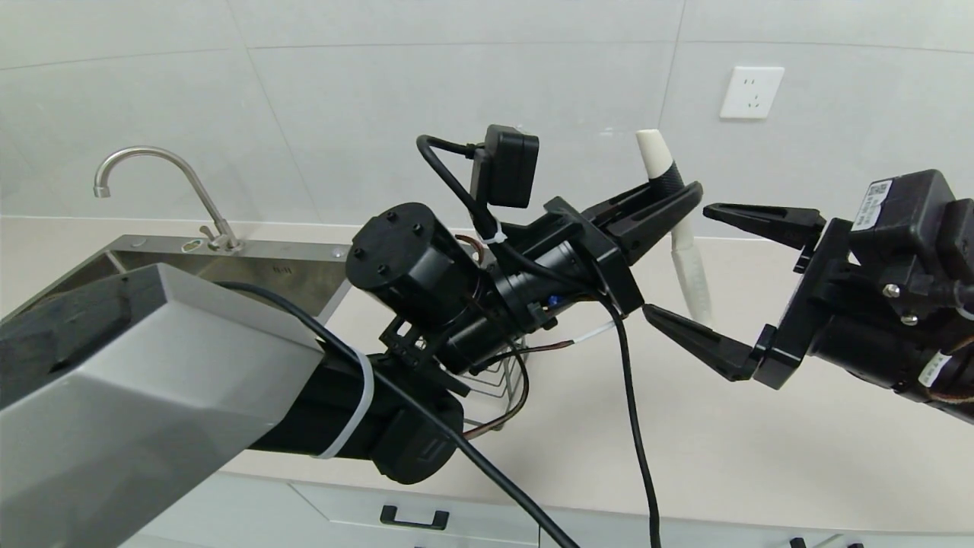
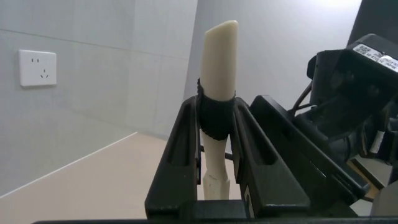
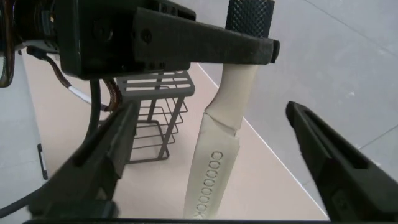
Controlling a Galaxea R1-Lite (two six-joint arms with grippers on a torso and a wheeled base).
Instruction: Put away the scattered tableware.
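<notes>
Above the counter [image 1: 761, 449], up and to the right of the wire rack [image 3: 155, 118], the left gripper [image 1: 677, 194] is clamped on the dark band of a white knife [image 1: 691, 266]. The knife hangs upright with its blade down. The right gripper [image 1: 677, 260] gapes wide, one finger on either side of the blade, apart from it. The left arm hides most of the rack, but the right wrist camera shows it empty.
</notes>
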